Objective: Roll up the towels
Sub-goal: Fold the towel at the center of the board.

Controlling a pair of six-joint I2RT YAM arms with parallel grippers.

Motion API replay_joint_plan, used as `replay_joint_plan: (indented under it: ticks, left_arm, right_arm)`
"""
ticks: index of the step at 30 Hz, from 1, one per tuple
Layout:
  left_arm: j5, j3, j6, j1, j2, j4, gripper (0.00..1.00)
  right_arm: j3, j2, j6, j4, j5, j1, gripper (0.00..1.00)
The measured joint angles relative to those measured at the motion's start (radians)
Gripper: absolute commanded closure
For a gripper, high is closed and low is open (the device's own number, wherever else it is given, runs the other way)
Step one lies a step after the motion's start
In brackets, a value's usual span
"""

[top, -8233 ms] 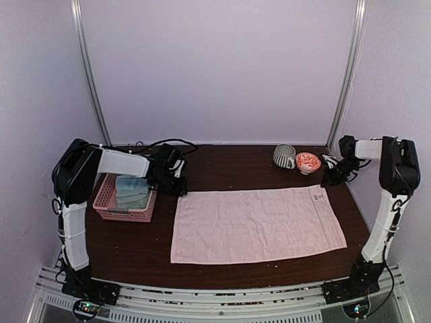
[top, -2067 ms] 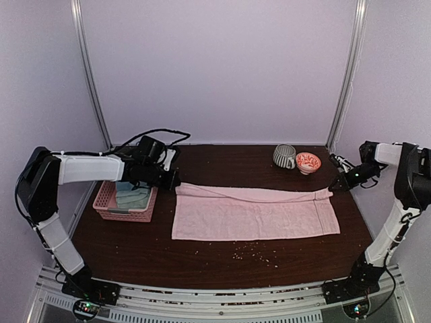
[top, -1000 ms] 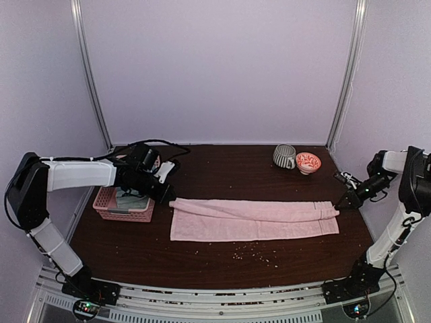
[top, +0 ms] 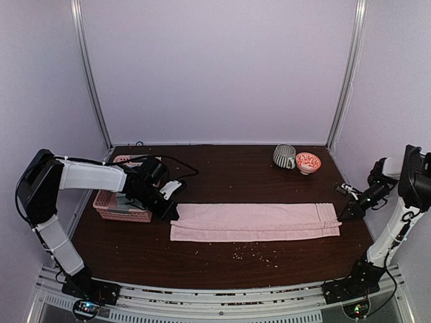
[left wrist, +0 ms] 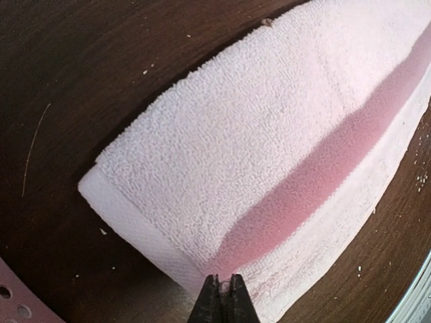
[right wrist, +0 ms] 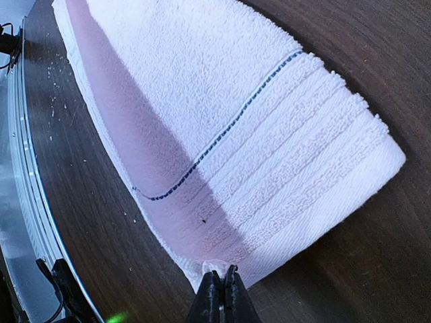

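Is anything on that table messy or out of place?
Yes: pale crumbs lie scattered on the dark table just in front of the folded pink towel. The towel's layers also don't line up; a lower edge sticks out along its near side.

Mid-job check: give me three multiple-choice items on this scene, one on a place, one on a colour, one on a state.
1. Where does the striped mug stand on the table?
A. near left corner
B. centre
C. far right, beside the red bowl

2. What colour is the towel lying on the table?
A. pink
B. mint green
C. blue

3. How does that towel lie?
A. rolled tight
B. folded into a long strip
C. spread in one layer

Answers: 1 C, the top view shows it next to the bowl; 2 A, every view shows pink; 3 B, both wrist views show stacked layers at the ends.
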Motion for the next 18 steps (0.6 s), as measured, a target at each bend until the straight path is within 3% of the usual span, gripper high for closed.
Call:
replay_joint_plan:
  ticks: [7,9,14,18]
  left_arm:
    - [-0.012,-0.001,0.005,-0.009,0.035,-0.015,1.0]
    - [-0.013,-0.002,0.008,-0.009,0.038,-0.023,0.96]
    - [-0.014,-0.002,0.023,-0.009,0.038,-0.037,0.86]
    - [-0.01,-0.002,0.048,-0.025,0.024,-0.074,0.81]
  right_arm:
    - [-0.034,0.005,-0.06,-0.021,0.023,0.0,1.0]
    - [-0.051,0.005,-0.076,-0.023,0.03,0.0,0.99]
    - [-0.08,0.005,-0.106,-0.032,0.048,0.0,0.84]
    - [-0.081,-0.041,-0.147,-0.08,0.056,-0.02,0.79]
